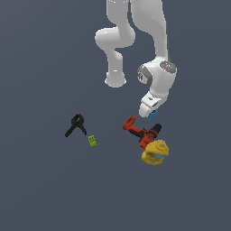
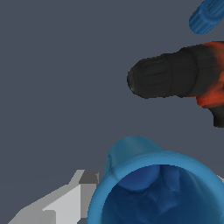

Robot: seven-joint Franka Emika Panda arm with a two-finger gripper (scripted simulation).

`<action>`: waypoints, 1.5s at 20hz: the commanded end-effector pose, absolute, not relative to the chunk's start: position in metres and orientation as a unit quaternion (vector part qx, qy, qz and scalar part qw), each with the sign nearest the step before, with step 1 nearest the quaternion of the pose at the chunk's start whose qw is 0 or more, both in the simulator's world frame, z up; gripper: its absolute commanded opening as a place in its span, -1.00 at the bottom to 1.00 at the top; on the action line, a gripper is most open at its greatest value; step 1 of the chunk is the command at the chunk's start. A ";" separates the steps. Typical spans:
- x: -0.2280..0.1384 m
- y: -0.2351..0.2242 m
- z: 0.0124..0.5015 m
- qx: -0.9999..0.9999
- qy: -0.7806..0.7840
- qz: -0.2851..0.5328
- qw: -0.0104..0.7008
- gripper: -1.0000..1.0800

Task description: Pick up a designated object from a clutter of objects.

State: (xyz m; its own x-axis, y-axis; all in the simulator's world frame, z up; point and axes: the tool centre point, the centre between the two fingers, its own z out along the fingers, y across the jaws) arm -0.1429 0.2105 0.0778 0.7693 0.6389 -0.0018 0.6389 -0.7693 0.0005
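The designated object, a small bright blue cup (image 2: pixel 157 192) with a hollow top, fills the near part of the wrist view. It sits between the two fingers of my gripper (image 2: pixel 155 177). One grey finger (image 2: pixel 70 203) lies against its wall, and only a sliver of the other shows. In the exterior view just a blue sliver of the cup (image 1: pixel 154 112) peeks out under the white gripper (image 1: pixel 151 113), which hangs just behind the red-and-black drill (image 1: pixel 142 133). The gripper looks shut on the cup.
The drill's black chuck (image 2: pixel 170 78) lies close beside the cup. A yellow round object (image 1: pixel 155 152) with a blue band touches the drill's far end. A black clamp (image 1: pixel 76 125) and a small green block (image 1: pixel 92 140) lie apart at the exterior view's left.
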 end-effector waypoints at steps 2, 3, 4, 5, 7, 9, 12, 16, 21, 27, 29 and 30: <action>-0.140 0.202 0.100 0.940 0.340 0.000 0.000 -1.00; -0.139 0.199 0.107 0.940 0.340 0.000 0.000 -1.00; -0.138 0.196 0.114 0.940 0.340 0.000 0.000 -1.00; -0.137 0.192 0.122 0.940 0.340 0.000 -0.001 -1.00; -0.135 0.186 0.138 0.940 0.340 0.000 -0.001 -1.00; -0.133 0.179 0.155 0.940 0.340 0.000 -0.002 -1.00; -0.130 0.169 0.181 0.940 0.341 0.000 -0.003 -1.00; -0.125 0.154 0.216 0.940 0.341 0.000 -0.004 -1.00; -0.119 0.136 0.260 0.940 0.341 0.000 -0.004 -1.00; -0.111 0.112 0.315 0.940 0.340 0.000 -0.003 -1.00; -0.108 0.104 0.334 0.940 0.340 0.000 -0.003 -1.00; -0.106 0.100 0.343 0.940 0.340 0.000 -0.002 -1.00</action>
State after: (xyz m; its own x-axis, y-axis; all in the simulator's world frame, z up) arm -0.1082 0.1062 0.3286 0.7687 0.6396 0.0020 0.6396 -0.7687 -0.0048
